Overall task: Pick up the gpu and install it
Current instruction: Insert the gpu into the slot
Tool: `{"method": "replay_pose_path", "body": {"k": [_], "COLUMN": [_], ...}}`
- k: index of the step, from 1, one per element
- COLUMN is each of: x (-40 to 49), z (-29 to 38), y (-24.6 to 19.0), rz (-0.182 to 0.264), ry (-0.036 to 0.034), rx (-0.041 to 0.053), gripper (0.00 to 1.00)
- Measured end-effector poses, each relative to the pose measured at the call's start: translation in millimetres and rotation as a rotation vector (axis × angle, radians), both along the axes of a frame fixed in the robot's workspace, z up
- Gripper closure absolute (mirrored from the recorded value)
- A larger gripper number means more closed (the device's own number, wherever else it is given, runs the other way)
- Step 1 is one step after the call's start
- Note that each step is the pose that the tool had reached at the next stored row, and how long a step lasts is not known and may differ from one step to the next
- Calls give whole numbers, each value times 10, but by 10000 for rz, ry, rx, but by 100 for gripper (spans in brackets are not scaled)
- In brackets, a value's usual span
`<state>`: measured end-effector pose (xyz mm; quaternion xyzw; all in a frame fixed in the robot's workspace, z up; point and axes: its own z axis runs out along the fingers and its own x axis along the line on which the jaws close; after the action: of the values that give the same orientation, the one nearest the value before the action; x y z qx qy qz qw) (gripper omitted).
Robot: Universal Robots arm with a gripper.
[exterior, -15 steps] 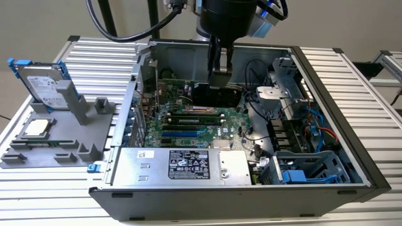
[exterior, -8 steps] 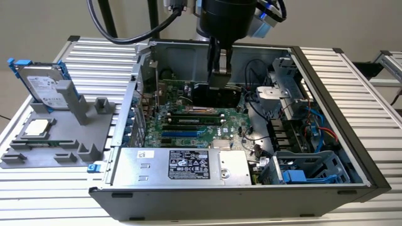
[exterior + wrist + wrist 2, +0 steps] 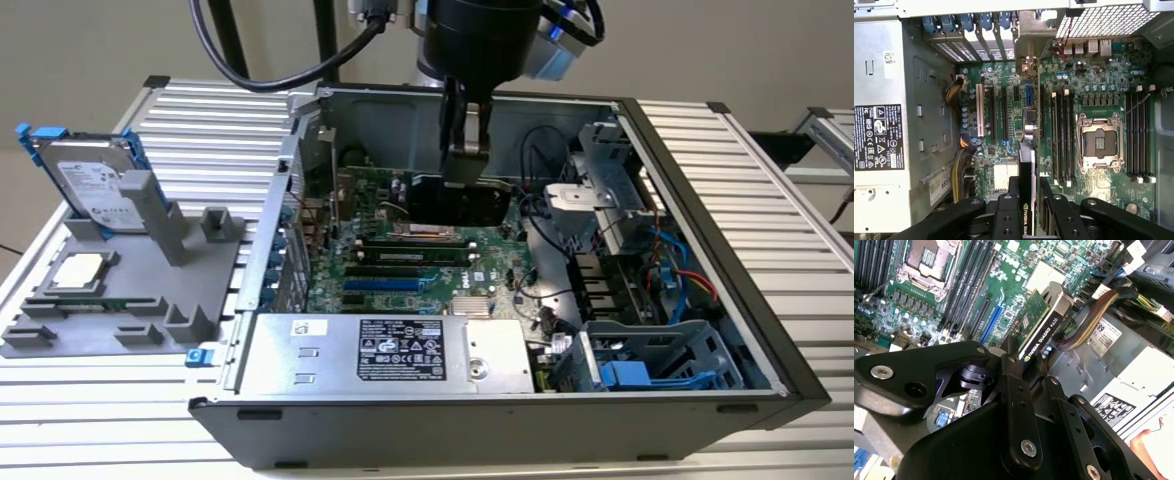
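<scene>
Pinching the gpu [image 3: 461,200] by its upper edge, the gripper [image 3: 467,165] hangs inside the open computer case [image 3: 694,200], its fingers [image 3: 1058,215] pressed against the card's two flat faces. The card is held upright on its long edge, above the green motherboard [image 3: 400,270] and apart from it. I judge this is meant to point its contact edge down at the board. In the first wrist view the gpu [image 3: 1026,165] shows edge-on, running in line with the long slots [image 3: 1004,115] and just beside the blue one, which suggests it is being lined up rather than seated; whether any part touches a slot I cannot tell. In the second wrist view the gpu [image 3: 1041,325] shows its green board face, a black edge and its silver bracket end. As for writing, white lettering runs along that black edge, and the power supply [image 3: 387,350] wears a black label of white print and symbols. Outside the case, on the exterior view's left, a hard drive [image 3: 94,185] with a white label stands in a grey holder [image 3: 120,320] on the ribbed tabletop [image 3: 107,420]. A square silver chip [image 3: 80,270] lies in the same holder.
</scene>
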<state>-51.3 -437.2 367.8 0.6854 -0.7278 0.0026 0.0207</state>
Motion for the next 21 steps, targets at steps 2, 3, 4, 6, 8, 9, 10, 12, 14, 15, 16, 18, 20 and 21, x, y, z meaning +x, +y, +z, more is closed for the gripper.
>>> {"method": "replay_pose_path", "body": {"k": [2, 3, 4, 6, 8, 9, 10, 12, 14, 15, 16, 18, 20, 21], "x": [0, -1, -1, 0, -1, 0, -1, -1, -1, 0, -1, 0, -1, 0], "z": [-6, -8, -9, -13, -17, -25, -30, -32, -35, -37, -39, -43, -48, -51], "y": [3, 3, 3, 4, 4, 4, 3, 3, 4, 4, 4, 4, 3, 4], "rz": [0, -1, -1, -1, -1, 0, 0, 0, 0, 1, 0, 1, 0, 1], "ry": [-1, 0, 1, 1, 1, 1, 1, 1, 0, 0, 0, 0, 0, 0], "rx": [1, -1, -5, -8, -11, -23, -31, -34, -35, -36, -36, -36, -39, -40], "gripper": [100, 100, 100, 100, 100, 100, 100, 100, 100, 100, 100, 100, 100, 100]}}
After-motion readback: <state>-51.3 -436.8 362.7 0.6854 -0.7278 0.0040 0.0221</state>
